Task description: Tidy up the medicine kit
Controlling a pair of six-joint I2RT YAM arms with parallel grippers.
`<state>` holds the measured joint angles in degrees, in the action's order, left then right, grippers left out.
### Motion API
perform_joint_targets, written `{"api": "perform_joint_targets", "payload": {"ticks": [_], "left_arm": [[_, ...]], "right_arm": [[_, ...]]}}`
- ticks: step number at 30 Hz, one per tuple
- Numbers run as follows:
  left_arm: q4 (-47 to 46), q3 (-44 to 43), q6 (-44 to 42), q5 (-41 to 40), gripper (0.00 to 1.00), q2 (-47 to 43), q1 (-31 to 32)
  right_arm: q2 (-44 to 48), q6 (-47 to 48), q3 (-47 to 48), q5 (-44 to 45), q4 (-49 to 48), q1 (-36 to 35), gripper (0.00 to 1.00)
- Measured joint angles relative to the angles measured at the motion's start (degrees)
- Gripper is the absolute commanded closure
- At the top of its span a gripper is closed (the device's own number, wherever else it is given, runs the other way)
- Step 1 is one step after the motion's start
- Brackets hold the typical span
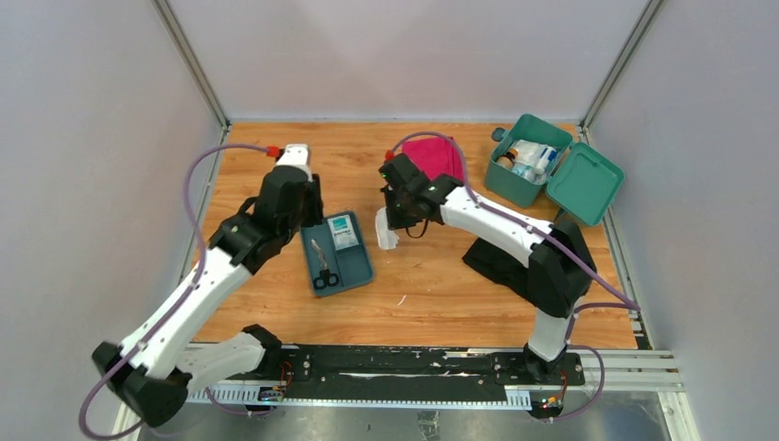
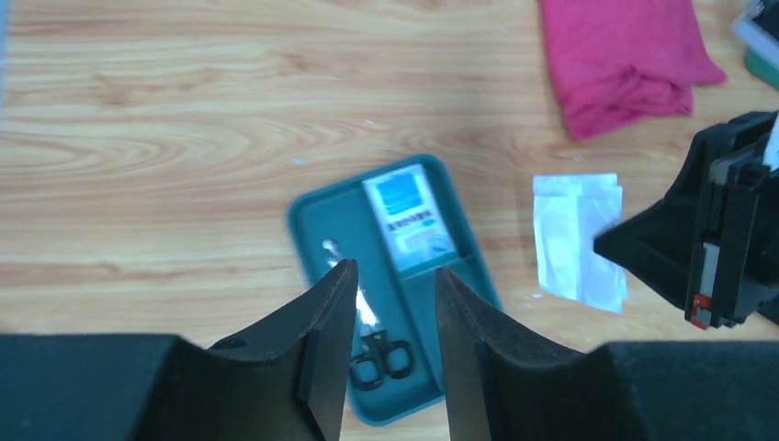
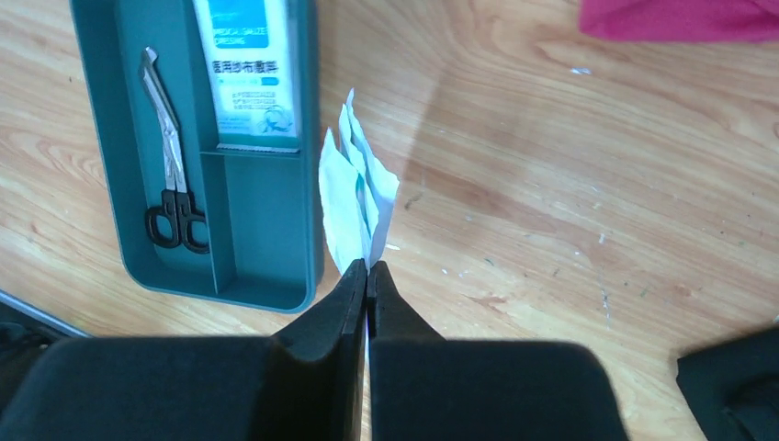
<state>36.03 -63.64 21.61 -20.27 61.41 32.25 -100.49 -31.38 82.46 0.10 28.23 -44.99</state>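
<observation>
A teal tray (image 1: 354, 268) lies mid-table and holds black-handled scissors (image 1: 321, 266) and a blue-and-white gauze packet (image 1: 344, 231). My right gripper (image 3: 367, 268) is shut on white paper packets (image 3: 356, 195) and holds them just right of the tray (image 3: 303, 138); they also show in the top view (image 1: 387, 230) and the left wrist view (image 2: 577, 237). My left gripper (image 2: 393, 276) is open and empty, high up by the tray's back left corner. The teal medicine box (image 1: 516, 184) stands open at the back right with bottles inside.
A pink cloth (image 1: 434, 158) lies at the back centre. A black cloth (image 1: 496, 262) lies by the right arm's base. The box lid (image 1: 584, 184) hangs open to the right. Bare wood shows in front of the tray.
</observation>
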Motion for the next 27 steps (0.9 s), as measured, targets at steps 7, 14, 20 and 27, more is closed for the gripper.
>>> {"api": "perform_joint_targets", "payload": {"ticks": [7,14,20,27], "left_arm": [[5.6,5.2,-0.3,-10.8,0.55,-16.3,-0.1],[9.6,9.3,-0.1,-16.5,0.55,-25.0,-0.2],[10.8,10.0,0.0,-18.4,0.55,-27.6,-0.2],[10.8,10.0,0.1,-18.8,0.55,-27.8,-0.2]], "right_arm": [[-11.7,4.9,19.8,11.2,17.4,-10.0,1.00],[-22.3,5.7,32.4,20.4,32.3,-16.1,1.00],[-27.3,5.5,38.5,25.5,41.7,-16.9,1.00],[-30.8,5.5,45.8,26.0,45.2,-18.4,1.00]]}}
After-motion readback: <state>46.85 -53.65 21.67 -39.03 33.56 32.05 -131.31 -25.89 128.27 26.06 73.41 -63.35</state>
